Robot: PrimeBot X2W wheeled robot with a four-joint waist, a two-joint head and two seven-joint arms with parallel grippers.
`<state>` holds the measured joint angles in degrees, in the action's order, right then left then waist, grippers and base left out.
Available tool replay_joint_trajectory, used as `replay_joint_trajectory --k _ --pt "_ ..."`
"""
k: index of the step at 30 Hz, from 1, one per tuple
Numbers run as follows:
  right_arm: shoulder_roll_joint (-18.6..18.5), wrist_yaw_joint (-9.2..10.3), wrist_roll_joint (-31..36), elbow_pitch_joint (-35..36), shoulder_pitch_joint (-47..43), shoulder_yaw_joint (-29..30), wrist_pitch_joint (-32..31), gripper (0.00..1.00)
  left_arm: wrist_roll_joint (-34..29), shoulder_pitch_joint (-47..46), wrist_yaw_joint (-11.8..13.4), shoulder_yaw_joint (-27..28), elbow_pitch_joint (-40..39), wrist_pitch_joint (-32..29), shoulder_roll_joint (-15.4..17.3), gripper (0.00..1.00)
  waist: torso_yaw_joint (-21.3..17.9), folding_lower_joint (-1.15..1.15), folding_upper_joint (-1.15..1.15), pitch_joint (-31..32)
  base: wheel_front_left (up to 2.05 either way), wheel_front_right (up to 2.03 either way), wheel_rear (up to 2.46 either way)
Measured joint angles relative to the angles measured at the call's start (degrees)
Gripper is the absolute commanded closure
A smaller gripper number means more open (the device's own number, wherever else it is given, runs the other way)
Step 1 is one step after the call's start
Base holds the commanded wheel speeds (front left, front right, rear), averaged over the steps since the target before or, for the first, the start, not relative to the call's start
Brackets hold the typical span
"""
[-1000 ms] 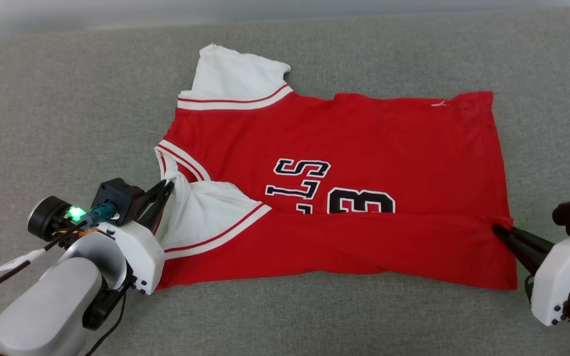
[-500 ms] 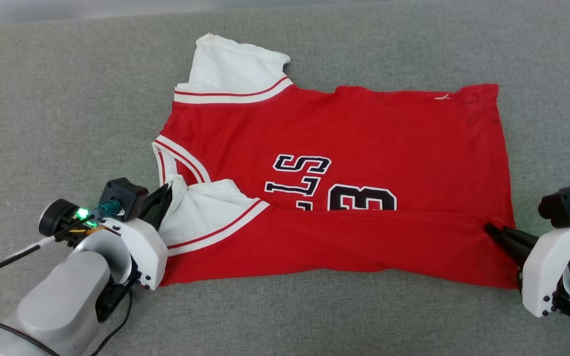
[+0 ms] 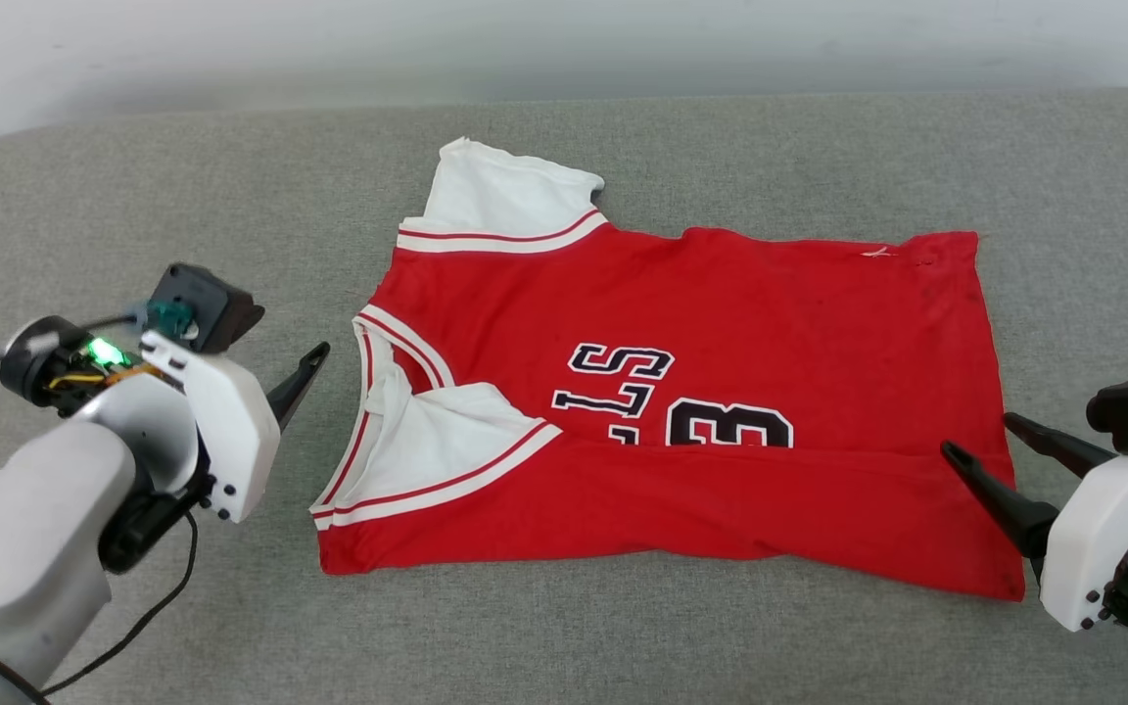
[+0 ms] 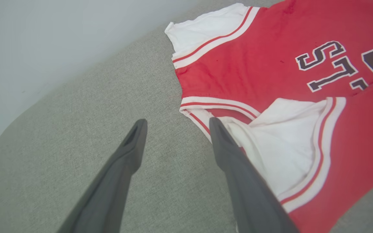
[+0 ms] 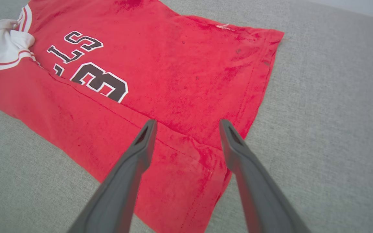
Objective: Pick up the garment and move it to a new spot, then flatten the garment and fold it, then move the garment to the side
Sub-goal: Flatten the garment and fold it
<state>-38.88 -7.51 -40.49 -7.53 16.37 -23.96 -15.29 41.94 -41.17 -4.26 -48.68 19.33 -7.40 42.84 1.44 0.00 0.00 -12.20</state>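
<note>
Garment (image 3: pixel 721 323) (image 4: pixel 270 71) (image 5: pixel 160 64) lies spread on the grey fabric-covered bench (image 3: pixel 182 196), roughly in the middle of it, collar toward the robot's left and hem toward its right. The long edge nearest the robot is folded up over the front, and the fold line cuts across the black, white-outlined print (image 3: pixel 672 401), so only part of the lettering and numeral can be read. The near white sleeve (image 3: pixel 446 431) lies doubled over onto the red cloth beside the striped collar (image 3: pixel 398 343). The far white sleeve (image 3: pixel 505 196) lies flat, pointing toward the back of the bench and the pale wall (image 3: pixel 329 49).

The left end effector (image 3: pixel 309 362) (image 4: pixel 176 124) stands wide and holds nothing. In the head view its dark tip is near the collar but apart from it. In the left wrist view one finger (image 4: pixel 121 168) sits over bare bench, while the other crosses the collar trim (an overlap in that view, not a visible contact).

The right end effector (image 3: pixel 982 438) (image 5: pixel 188 124) is also spread wide and empty, at the hem end of the garment near the fold line. One finger (image 5: pixel 131 168) is over red cloth and the other runs along the hem edge. Whether either tip touches the fabric cannot be told.
</note>
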Motion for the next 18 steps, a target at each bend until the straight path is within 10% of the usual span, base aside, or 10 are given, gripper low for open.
replay_joint_trajectory --k 10,18 --pt "1.9 0.0 1.1 1.8 -0.6 0.9 -1.5 0.0 12.8 -3.2 -1.6 -1.9 -12.0 -27.7 5.6 0.0 -0.5 0.0 0.0 -0.1 0.0 0.0 0.0" --pt "2.8 0.0 1.1 1.7 0.1 0.3 -1.7 0.0 16.9 -3.3 -1.6 -4.4 -14.6 -37.2 6.6 0.0 -1.7 0.0 0.0 -1.0 0.0 0.0 0.0"
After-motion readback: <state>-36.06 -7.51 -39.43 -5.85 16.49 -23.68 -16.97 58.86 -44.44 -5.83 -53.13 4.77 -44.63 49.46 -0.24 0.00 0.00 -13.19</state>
